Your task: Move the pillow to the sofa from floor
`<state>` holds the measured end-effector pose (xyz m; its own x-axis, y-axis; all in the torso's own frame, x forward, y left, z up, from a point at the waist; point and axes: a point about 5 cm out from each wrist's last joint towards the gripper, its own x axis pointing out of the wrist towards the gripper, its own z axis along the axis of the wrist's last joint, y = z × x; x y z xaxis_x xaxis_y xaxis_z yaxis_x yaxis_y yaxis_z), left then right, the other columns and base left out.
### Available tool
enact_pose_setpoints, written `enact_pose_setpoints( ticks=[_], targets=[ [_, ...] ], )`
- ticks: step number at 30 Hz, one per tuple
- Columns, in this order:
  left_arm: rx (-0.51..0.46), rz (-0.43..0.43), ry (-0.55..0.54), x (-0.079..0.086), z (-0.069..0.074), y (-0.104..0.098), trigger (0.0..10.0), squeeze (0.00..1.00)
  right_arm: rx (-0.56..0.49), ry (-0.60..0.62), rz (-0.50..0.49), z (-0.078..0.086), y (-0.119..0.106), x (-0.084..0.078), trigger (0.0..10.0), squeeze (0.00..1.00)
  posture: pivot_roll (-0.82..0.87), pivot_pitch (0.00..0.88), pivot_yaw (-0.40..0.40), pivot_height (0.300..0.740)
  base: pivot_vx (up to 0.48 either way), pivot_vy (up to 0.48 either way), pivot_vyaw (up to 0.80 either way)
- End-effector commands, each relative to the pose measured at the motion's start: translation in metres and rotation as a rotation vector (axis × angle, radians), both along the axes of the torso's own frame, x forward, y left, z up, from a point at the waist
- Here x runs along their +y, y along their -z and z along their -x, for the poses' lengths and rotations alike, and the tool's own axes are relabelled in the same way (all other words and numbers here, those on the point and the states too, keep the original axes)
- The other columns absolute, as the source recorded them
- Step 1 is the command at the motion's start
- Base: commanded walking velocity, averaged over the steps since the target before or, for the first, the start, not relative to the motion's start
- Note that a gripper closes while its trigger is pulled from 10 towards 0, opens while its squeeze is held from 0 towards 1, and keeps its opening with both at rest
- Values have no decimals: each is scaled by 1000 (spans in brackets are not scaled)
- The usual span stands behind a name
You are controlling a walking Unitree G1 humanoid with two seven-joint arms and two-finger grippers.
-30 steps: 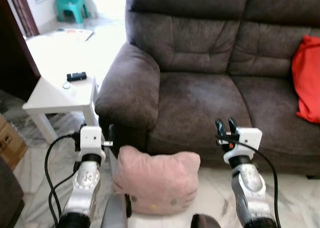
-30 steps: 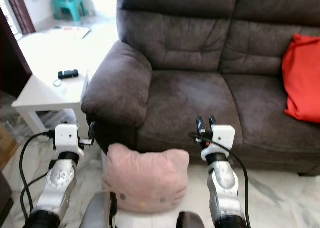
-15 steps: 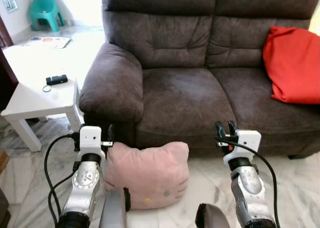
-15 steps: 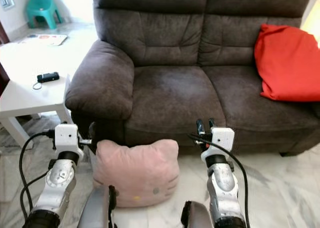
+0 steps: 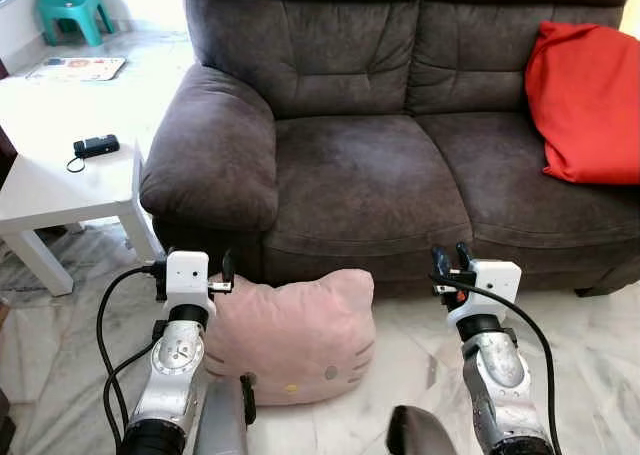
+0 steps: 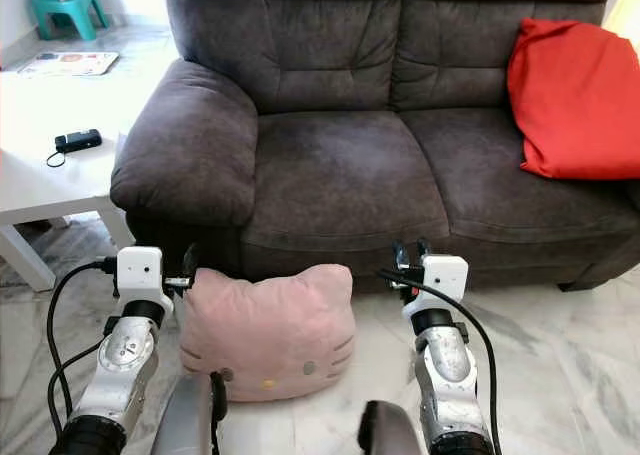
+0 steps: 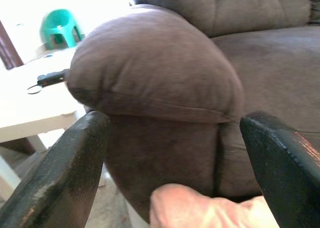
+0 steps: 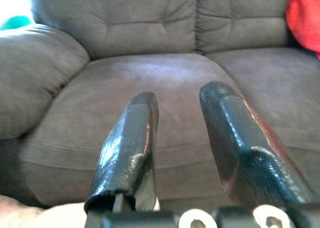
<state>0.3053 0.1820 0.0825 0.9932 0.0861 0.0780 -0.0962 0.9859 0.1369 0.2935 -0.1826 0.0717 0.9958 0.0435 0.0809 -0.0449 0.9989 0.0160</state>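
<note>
Bare grey seat cushion (image 5: pixel 365 180) lies open straight ahead. A red cushion (image 5: pixel 590 100) takes the sofa's right end, the fat armrest (image 5: pixel 205 150) blocks the left, and the white table (image 5: pixel 60 190) stands just beyond it.

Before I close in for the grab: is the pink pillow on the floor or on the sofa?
On the floor. The pink pillow stands on the marble in front of the sofa, below its seat.

View swung right along the sofa (image 5: pixel 380 165), red cushion (image 5: pixel 590 100) fully in view, pink pillow (image 5: pixel 290 335) nearer left hand (image 5: pixel 228 271)
</note>
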Motion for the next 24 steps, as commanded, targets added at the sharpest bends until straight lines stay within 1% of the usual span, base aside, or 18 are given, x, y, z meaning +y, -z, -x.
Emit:
enact_pose_setpoints(
  ticks=[1,8,24],
  targets=[
    [2,0,-6,3,-1,-1,10000,0,-20,-16,6,-2,-4,4,10000,0,54,0,-44,551,0,0,800],
    [2,-3,-3,3,-1,-2,10000,0,-15,-20,3,-1,-3,4,10000,0,54,0,-42,551,0,0,754],
    [4,1,-2,2,-1,-1,10000,0,-9,-17,-13,-2,-2,3,10000,0,55,0,-44,551,0,0,0]
  ],
)
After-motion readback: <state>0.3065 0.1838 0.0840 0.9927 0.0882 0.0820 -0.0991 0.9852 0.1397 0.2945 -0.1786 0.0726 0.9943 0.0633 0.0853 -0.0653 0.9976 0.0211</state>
